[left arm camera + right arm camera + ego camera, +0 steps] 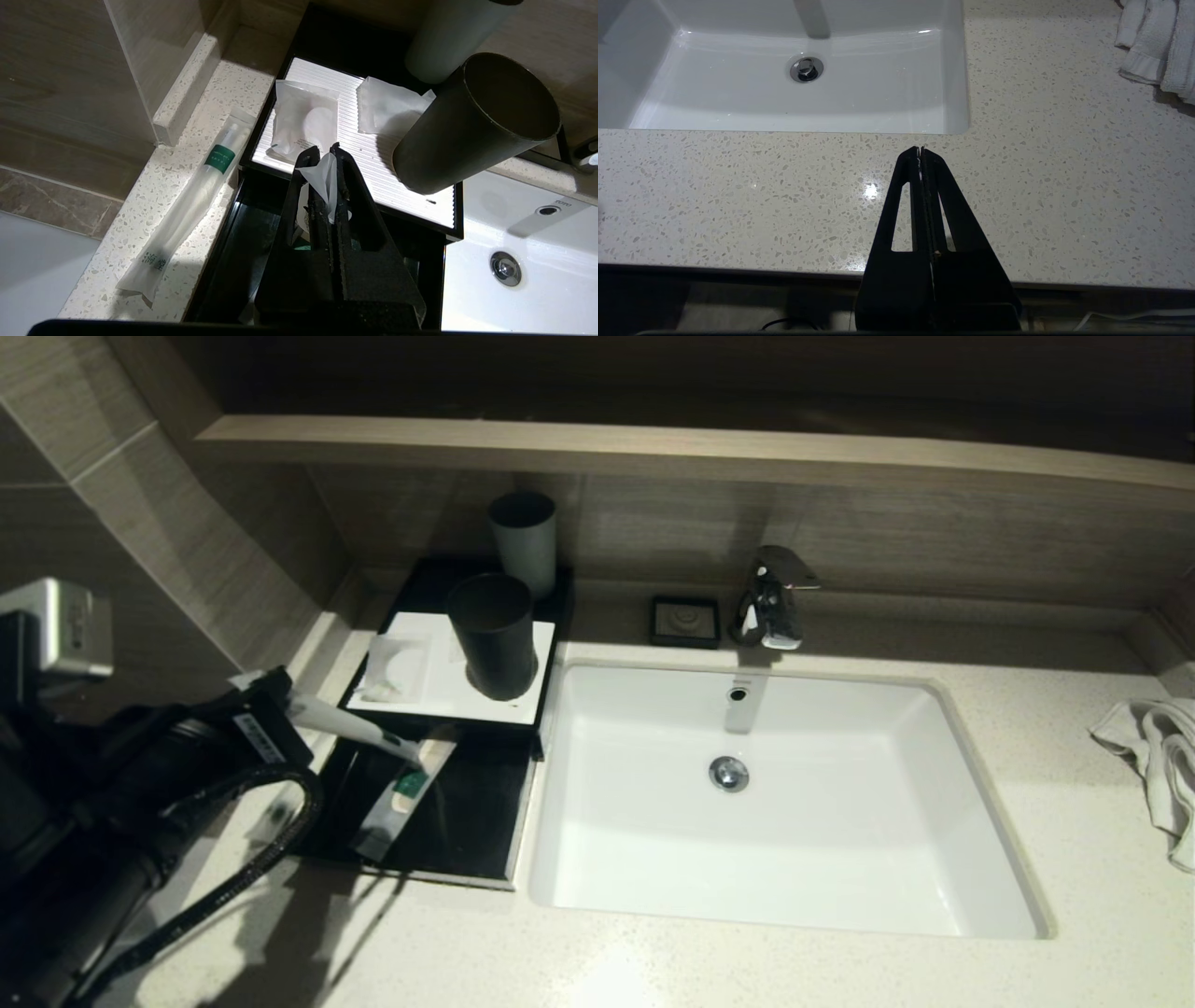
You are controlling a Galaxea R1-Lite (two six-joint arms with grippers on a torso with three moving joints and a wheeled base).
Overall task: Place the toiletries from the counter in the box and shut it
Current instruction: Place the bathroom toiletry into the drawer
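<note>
**Packet held over the open drawer**

The left gripper (325, 151) is clamped tight on a long packet (350, 725), which hangs from the jaws above the pulled-out drawer (467, 821) of the box (523, 709); next, I judge, lower and release; another green-labelled packet (187, 205) lies on the counter (154, 196) beside the jaws, a square one (303, 123) on the box top beyond them; the right gripper (920, 151) idles closed and empty.

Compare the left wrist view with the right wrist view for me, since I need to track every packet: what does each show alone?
Only the left wrist view shows the left gripper shut on a long packet over the open drawer, a green-labelled packet on the counter, and the square packet beside the dark cup. Only the right wrist view shows the shut right gripper and a towel. Both show the sink.
</note>
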